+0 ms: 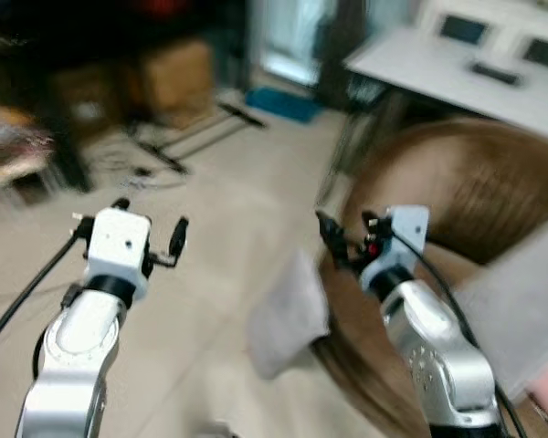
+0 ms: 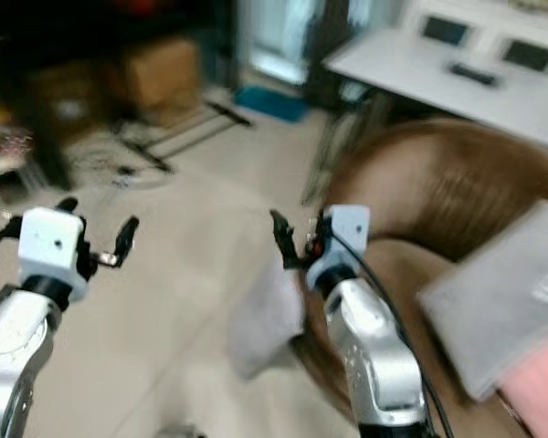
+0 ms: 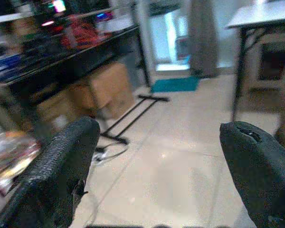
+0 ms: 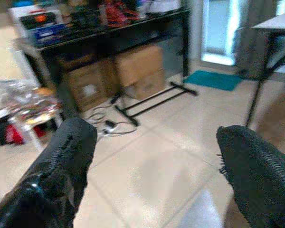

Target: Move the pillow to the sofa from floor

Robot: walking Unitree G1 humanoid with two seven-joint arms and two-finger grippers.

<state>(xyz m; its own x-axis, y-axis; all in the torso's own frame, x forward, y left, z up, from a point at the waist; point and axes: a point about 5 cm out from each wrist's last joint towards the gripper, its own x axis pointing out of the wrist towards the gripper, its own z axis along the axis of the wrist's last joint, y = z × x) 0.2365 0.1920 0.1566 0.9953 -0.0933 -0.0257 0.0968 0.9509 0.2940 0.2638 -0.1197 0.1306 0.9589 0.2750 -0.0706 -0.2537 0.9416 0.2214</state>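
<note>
From the head views, a pale pillow [image 1: 288, 315] is seen on the floor [image 1: 210, 274], propped against the brown sofa [image 1: 475, 192], just below and left of the right gripper [image 1: 342, 235]. It is judged soft and light; a pinched corner should serve.

Wrist views: left gripper [image 3: 161, 156] and right are both spread wide, nothing held. Cardboard boxes [image 4: 118, 71] are seen beyond, contents untold.

pale tiled floor [image 1: 219, 237], cardboard boxes [image 4: 133, 71] under a dark bench [image 4: 109, 35], white table [image 1: 457, 73], teal mat [image 3: 175, 84].
</note>
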